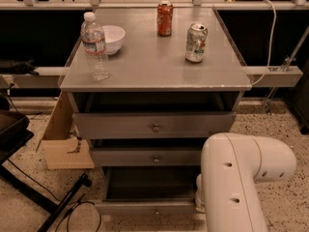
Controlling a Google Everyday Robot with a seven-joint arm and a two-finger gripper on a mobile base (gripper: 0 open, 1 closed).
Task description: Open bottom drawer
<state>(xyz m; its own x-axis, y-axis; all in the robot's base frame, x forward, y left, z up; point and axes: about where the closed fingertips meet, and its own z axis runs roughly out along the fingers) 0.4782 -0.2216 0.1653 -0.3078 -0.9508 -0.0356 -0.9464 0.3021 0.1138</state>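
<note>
The grey cabinet has three drawers with round metal knobs. The bottom drawer (pixel 145 207) is pulled out toward me, with its dark inside showing behind the front panel and its knob (pixel 156 210) at the centre. The middle drawer (pixel 145 157) and top drawer (pixel 153 125) stick out less. My white arm (pixel 239 178) fills the lower right and reaches down by the bottom drawer's right end. The gripper is mostly hidden behind the arm.
On the cabinet top (pixel 145 62) stand a water bottle (pixel 94 46), a white bowl (pixel 112 37), an orange can (pixel 164 18) and a silver can (pixel 196 42). A cardboard box (pixel 63 139) lies left of the cabinet. Black stand legs and cables (pixel 58 202) cross the floor at lower left.
</note>
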